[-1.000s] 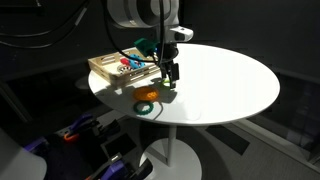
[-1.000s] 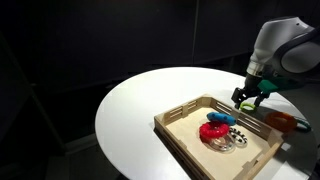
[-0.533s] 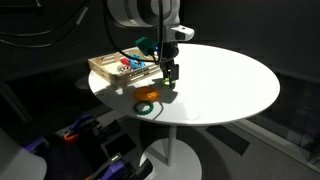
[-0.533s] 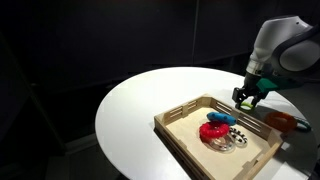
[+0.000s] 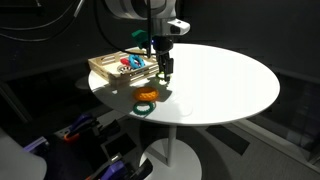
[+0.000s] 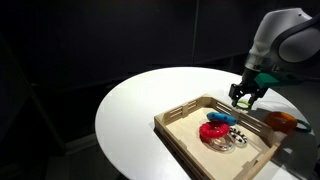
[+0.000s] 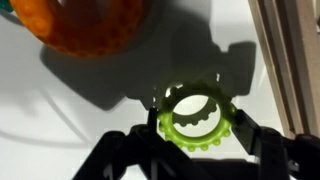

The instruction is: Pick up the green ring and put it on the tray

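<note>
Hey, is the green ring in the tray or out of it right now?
Out. Wrist view shows the claw gripping the green ring over the white table, tray wall beside it.

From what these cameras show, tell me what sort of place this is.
Likely a robotics lab: a round white table standing alone in a blacked-out room, with a wooden tray of toy rings.
</note>
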